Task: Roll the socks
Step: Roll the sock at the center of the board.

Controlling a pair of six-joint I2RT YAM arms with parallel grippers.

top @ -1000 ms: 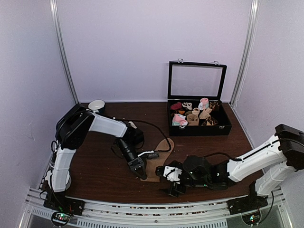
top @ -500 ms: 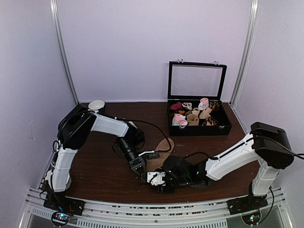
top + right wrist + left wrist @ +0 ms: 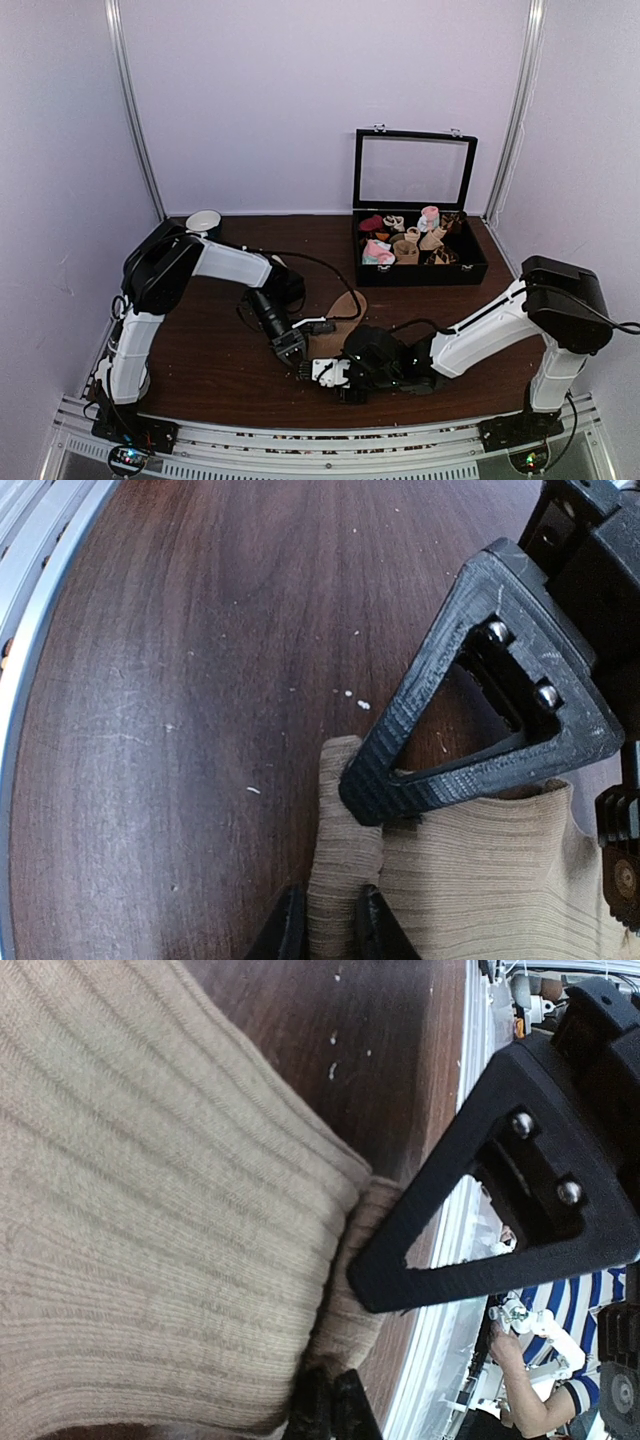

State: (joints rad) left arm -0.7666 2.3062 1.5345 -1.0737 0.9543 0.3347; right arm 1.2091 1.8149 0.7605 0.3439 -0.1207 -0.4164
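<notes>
left pincer point(image 3: 292, 350) is closed, with ribbed fabric of the tan socks point(image 3: 342, 308) caught between its fingers at the socks' near left end. right pincer point(image 3: 345, 865) sits just beside it on the right, jaws closing on a folded near edge of the same fabric. socks lie flat on the brown table point(image 3: 210, 372), near the middle. black case point(image 3: 420, 270), lid up, stands far right holding small rolled socks point(image 3: 378, 252). white cup point(image 3: 204, 221) far left.
</notes>
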